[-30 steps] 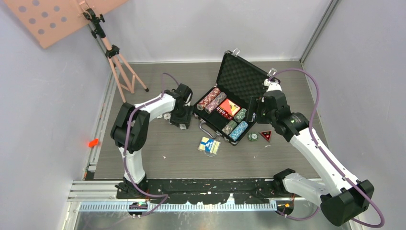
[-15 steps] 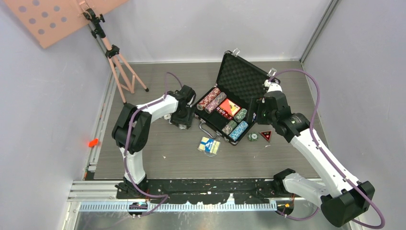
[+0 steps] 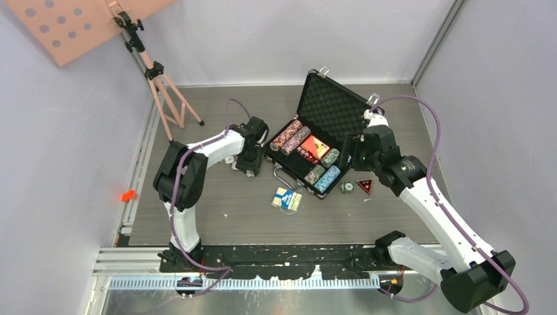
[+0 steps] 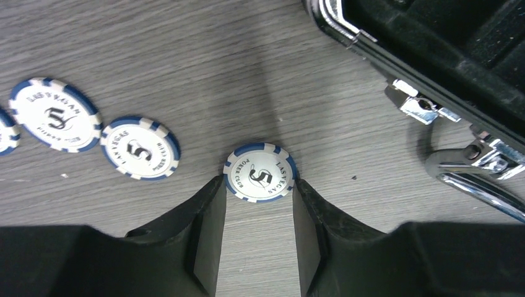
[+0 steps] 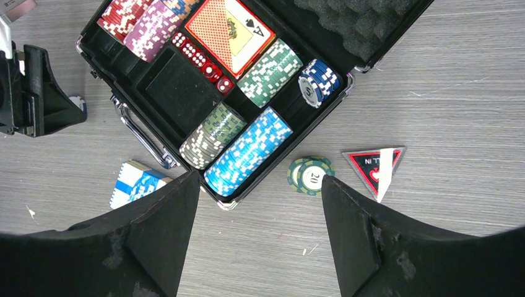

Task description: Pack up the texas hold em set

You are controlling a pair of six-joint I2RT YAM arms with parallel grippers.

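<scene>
- Blue-white chip (image 4: 259, 172) is lying flat at lower centre; left gripper (image 4: 257, 185) is flanking it narrowly, fingers seemingly touching its edges, actual grip unclear.
- Wide-open right gripper (image 5: 260, 185) is hovering right of centre, over the open briefcase's right side.

Blue-white chip (image 4: 259, 172) reads "Las Vegas Poker Club 5"; green chip (image 5: 311, 176) "20".

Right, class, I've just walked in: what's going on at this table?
Packing up is under way. The left gripper pinches a blue-and-white chip lying flat on the table beside the open case, with more such chips nearby. The right gripper hovers open above the case, which holds chip rows, a red deck and dice. Green chips and blue cards lie outside it.
</scene>
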